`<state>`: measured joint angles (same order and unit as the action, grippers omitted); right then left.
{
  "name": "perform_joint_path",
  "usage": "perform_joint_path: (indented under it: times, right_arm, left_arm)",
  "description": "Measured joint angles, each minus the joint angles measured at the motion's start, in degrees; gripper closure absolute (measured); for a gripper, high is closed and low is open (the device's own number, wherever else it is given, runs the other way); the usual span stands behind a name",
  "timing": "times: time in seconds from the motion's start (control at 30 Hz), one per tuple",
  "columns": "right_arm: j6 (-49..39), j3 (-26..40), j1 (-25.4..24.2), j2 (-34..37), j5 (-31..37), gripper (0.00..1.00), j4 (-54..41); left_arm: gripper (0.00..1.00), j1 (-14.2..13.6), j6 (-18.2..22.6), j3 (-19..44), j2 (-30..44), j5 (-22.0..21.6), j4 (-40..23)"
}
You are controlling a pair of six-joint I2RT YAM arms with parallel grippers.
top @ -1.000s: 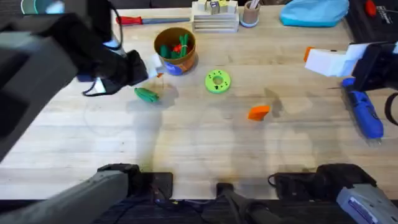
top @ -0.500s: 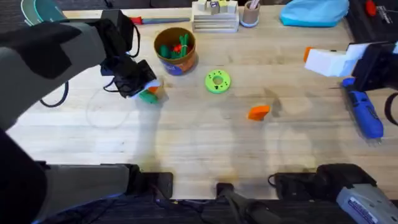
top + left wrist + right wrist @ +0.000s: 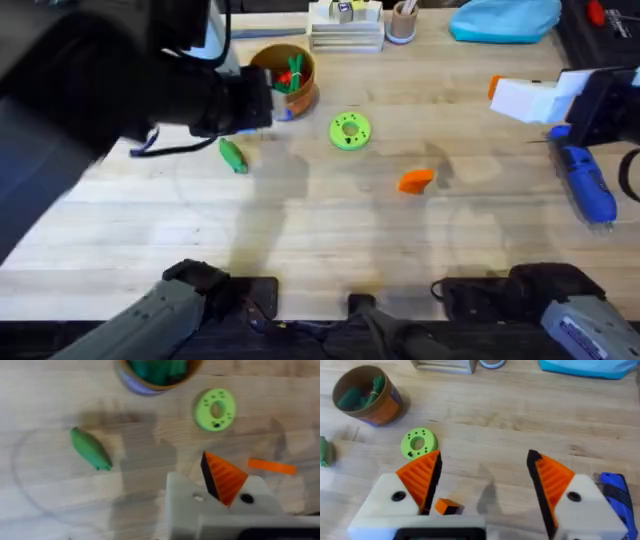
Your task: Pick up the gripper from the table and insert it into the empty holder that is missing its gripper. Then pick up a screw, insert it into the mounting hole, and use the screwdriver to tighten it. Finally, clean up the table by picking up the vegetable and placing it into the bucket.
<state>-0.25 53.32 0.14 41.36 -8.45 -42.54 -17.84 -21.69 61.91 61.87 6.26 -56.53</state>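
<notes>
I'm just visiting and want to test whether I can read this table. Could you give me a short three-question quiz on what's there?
1. True or false: the vegetable is already inside the bucket.
2. Which lies closest to the loose orange gripper? A) the green ring-shaped disc B) the red-handled screwdriver C) the blue cloth
3. Fill in: the right claw has its jaws ____.

Key
1. False: it lies on the table, beside the bucket.
2. A
3. Open, with bare table between the orange pads.
</notes>
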Motion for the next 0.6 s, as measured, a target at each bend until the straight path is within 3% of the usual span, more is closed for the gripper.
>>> perform_joint_path:
  times: [0.03,0.1,0.2,0.3,0.6]
  right_arm:
    - [0.0,0.0,0.0,0.0,0.0,0.011,0.0]
    - [0.0,0.0,0.0,0.0,0.0,0.011,0.0]
    - [0.0,0.0,0.0,0.0,0.0,0.011,0.0]
    - [0.0,0.0,0.0,0.0,0.0,0.011,0.0]
    - [0.0,0.0,0.0,0.0,0.0,0.01,0.0]
  left_arm:
    - [0.993,-5.6,4.0,0.1,-5.7,1.6,2.2]
    - [0.937,-9.2,6.3,0.1,-8.6,2.4,4.5]
    - [0.475,-12.8,7.9,0.1,-11.6,3.2,8.3]
    - [0.05,-13.7,8.6,0.1,-13.6,3.4,11.9]
    - [0.008,-13.7,9.3,0.1,-14.1,3.4,10.9]
